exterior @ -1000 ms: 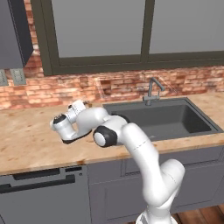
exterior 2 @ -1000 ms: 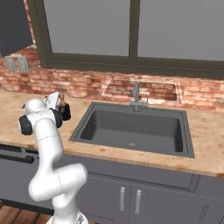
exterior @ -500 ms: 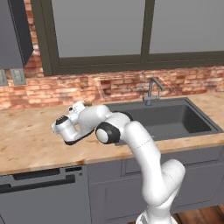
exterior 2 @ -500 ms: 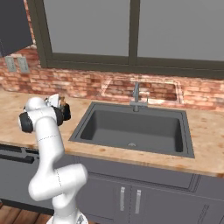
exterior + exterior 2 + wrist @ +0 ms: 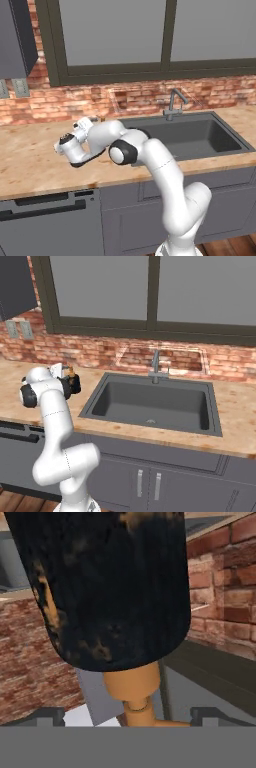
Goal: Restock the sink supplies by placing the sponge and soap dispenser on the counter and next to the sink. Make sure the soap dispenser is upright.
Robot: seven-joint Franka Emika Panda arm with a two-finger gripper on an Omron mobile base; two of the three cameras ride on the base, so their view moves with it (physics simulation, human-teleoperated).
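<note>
The soap dispenser (image 5: 110,587) fills the hand view, its black body above in that rolled picture and its orange-brown pump neck below. In the right base view the soap dispenser (image 5: 71,376) stands on the counter (image 5: 15,381) left of the sink (image 5: 155,403), orange part on top. My gripper (image 5: 131,714) is open, its fingertips (image 5: 47,714) flanking the neck with gaps on both sides. The hand reaches it sideways from the arm's elbow, low over the counter (image 5: 30,160), with the gripper (image 5: 62,144) left of the sink (image 5: 195,137). The sponge is out of view.
A thin grey faucet (image 5: 172,102) stands behind the sink against the brick backsplash (image 5: 100,358). Wall outlets (image 5: 15,87) and a dark upper cabinet (image 5: 15,35) are at the far left. Dark grey cabinet fronts (image 5: 40,200) run below the counter.
The hand has shifted slightly left and down in the left base view. The jaws have stayed open throughout.
</note>
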